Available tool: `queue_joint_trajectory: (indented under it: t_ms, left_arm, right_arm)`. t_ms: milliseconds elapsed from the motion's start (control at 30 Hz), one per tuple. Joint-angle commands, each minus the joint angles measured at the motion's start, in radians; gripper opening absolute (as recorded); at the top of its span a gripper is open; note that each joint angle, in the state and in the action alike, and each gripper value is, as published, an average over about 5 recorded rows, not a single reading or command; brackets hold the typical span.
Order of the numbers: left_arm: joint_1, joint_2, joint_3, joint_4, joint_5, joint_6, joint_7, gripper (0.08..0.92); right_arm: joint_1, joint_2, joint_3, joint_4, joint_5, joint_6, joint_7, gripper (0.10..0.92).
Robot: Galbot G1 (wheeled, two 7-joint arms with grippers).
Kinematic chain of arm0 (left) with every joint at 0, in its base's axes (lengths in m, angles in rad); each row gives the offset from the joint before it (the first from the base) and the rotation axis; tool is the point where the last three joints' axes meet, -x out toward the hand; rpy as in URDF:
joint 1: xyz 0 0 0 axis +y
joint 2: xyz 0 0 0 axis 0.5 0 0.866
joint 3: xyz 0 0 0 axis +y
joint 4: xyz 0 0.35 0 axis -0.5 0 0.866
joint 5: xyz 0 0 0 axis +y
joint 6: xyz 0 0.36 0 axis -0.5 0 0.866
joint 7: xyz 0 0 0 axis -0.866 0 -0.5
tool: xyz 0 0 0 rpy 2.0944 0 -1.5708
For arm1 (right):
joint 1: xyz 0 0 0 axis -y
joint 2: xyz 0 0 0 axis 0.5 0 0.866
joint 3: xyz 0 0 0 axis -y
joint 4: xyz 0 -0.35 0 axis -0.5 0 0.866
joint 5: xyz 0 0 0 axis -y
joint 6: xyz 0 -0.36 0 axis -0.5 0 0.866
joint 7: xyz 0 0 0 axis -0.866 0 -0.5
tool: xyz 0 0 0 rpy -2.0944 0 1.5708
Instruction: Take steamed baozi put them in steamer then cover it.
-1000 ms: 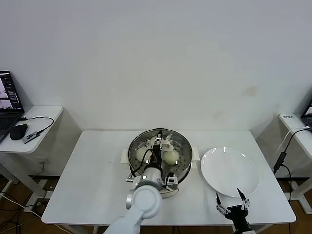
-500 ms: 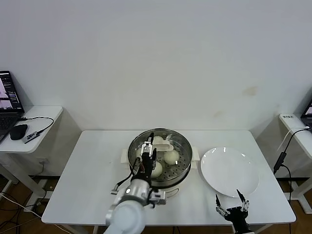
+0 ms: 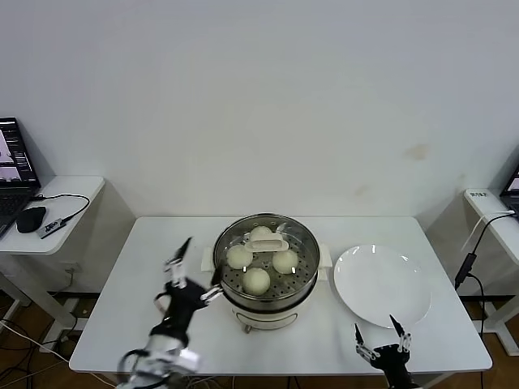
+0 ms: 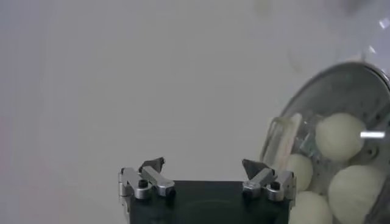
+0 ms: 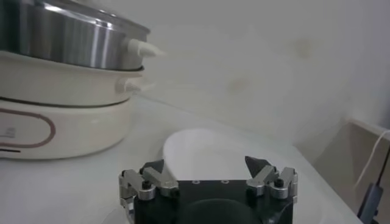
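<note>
The left hand (image 3: 190,271) hangs empty, fingers apart, just left of the covered steamer (image 3: 268,267) holding four baozi (image 3: 257,280), while the right hand (image 3: 379,340) idles agape below the plate (image 3: 381,285).

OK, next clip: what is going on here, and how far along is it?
The cover sits on the steamer, and four baozi show through the glass, so the job looks essentially done. The left gripper is open and empty, over the table just left of the steamer. The right gripper is parked, open, at the table's near edge by the bare white plate.
</note>
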Motion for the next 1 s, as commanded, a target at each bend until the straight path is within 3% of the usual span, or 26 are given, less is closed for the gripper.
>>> queue_joint_trajectory:
  t_ms: [33,333,633,1000]
  left_arm:
    - [0.412,-0.020,-0.298,0.012,-0.951,-0.393,-0.220,0.823]
    - [0.458,-0.063,-0.235,0.130,-0.931,-0.486,-0.200,0.823]
    - [0.488,-0.087,-0.204,0.137,-0.886,-0.497,-0.180,0.823]
    - [0.487,-0.107,-0.187,0.126,-0.917,-0.400,-0.190,0.823]
  right_arm:
    - [-0.096,-0.117,-0.051,0.064,0.151,-0.006,0.022,0.823]
    - [-0.233,-0.230,-0.082,0.135,0.319,0.038,0.122,0.823]
    - [-0.286,-0.261,-0.161,0.192,0.302,-0.024,0.179,0.823]
    - [-0.279,-0.259,-0.196,0.192,0.266,-0.024,0.197,0.823]
